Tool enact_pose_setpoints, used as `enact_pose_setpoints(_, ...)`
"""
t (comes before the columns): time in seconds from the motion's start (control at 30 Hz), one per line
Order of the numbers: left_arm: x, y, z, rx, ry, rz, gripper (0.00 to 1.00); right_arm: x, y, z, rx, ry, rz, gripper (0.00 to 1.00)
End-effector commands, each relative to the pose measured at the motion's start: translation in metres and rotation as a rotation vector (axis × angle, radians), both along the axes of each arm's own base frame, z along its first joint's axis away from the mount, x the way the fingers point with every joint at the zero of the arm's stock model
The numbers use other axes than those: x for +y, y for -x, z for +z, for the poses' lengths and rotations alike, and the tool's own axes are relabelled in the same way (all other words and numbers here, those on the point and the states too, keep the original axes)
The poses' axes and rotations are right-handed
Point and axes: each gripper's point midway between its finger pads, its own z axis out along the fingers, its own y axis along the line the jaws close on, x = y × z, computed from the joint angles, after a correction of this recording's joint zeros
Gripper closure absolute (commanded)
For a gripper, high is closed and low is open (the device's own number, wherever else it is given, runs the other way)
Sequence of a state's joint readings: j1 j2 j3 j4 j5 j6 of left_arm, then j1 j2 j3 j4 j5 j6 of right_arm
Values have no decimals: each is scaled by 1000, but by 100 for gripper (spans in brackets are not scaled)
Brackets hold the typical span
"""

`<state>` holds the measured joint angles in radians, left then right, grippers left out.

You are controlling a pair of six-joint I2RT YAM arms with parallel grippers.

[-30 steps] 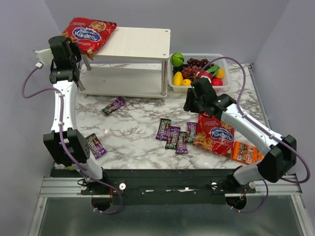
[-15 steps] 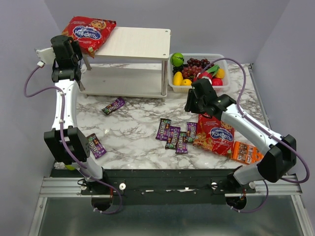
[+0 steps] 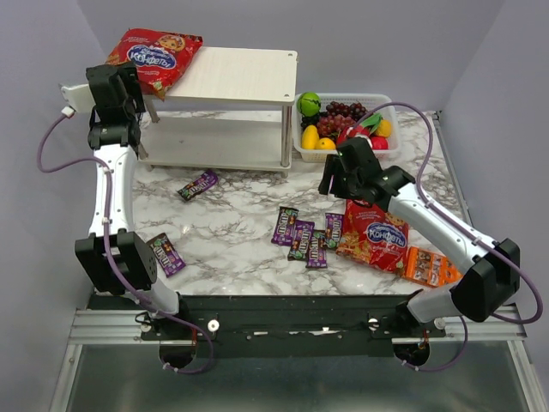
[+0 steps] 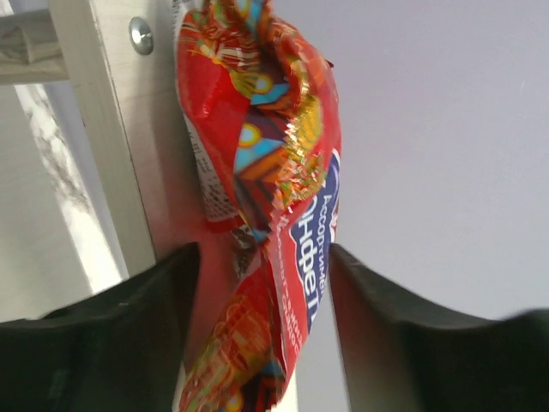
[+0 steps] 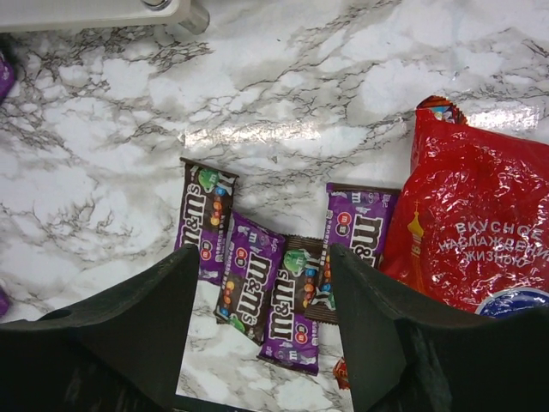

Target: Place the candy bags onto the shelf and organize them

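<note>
Candy bag (image 4: 276, 163) between jaws of released left pincer (image 4: 264, 251) | right pincer (image 5: 264, 254) released above purple packets (image 5: 254, 285)

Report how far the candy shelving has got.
Done: one red candy bag lies atop the shelf, overhanging its left corner. In hand: nothing gripped; the left gripper straddles that bag, open; the right gripper hovers open over M&M's packets. Left: the second red bag and six packets on the table.

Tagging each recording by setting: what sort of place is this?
Probably a lab test cell: plain grey walls, a marble-patterned table, and a small shelf and fruit basket as props.
</note>
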<state>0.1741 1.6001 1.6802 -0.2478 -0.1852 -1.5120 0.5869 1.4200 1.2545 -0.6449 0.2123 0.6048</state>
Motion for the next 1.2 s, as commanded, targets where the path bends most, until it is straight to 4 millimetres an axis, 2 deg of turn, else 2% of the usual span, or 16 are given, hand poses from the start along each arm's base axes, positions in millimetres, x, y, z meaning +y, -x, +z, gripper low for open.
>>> enact_pose_setpoints(0.0, -5, 29, 19, 16, -57, -5, 6, -7, 6, 10, -18, -26, -22, 26)
enact_pose_setpoints(0.03, -5, 36, 29, 3, -69, 1, 1, -8, 6, 10, -13, -25, -30, 24)
enact_pose_setpoints(0.13, -3, 56, 39, 14, -115, 16, 1, -15, 13, 4, 19, -1, -51, 20)
enact_pose_setpoints(0.23, 0, 80, 39, 36, -159, 28, 1, -19, 19, 2, 25, -7, -59, 15)
enact_pose_setpoints(0.33, -1, 100, 41, 40, -206, 7, 1, -24, 24, 5, 17, -24, -88, 0)
enact_pose_setpoints(0.4, 2, 112, 34, 85, -261, -11, 1, -27, 28, 1, 25, -22, -102, 0)
enact_pose_setpoints(0.6, 19, 174, 12, 158, -405, 43, 1, -33, 40, -8, 49, -16, -98, 0)
enact_pose_setpoints(0.63, 18, 188, 2, 161, -437, 35, 1, -34, 42, -8, 52, -24, -98, 0)
enact_pose_setpoints(0.73, 17, 204, -12, 223, -579, -39, 1, -37, 50, -10, 79, -44, -119, 0)
enact_pose_setpoints(0.9, -6, 213, -49, 277, -670, -192, 1, -50, 60, -20, 124, -55, -200, 0)
enact_pose_setpoints(0.93, -11, 212, -66, 291, -666, -231, 1, -53, 61, -24, 135, -55, -215, 0)
enact_pose_setpoints(1.0, -26, 209, -83, 285, -642, -316, 1, -61, 62, -30, 157, -47, -244, 1)
enact_pose_setpoints(1.03, -34, 208, -105, 300, -614, -371, 1, -65, 62, -33, 172, -40, -259, 2)
enact_pose_setpoints(1.1, -50, 204, -121, 273, -574, -464, 1, -81, 63, -45, 216, -20, -308, 4)
enact_pose_setpoints(1.13, -55, 204, -144, 296, -541, -506, 1, -88, 63, -51, 236, -8, -325, 6)
enact_pose_setpoints(1.17, -59, 202, -152, 293, -536, -532, 1, -101, 65, -56, 262, 8, -367, 8)
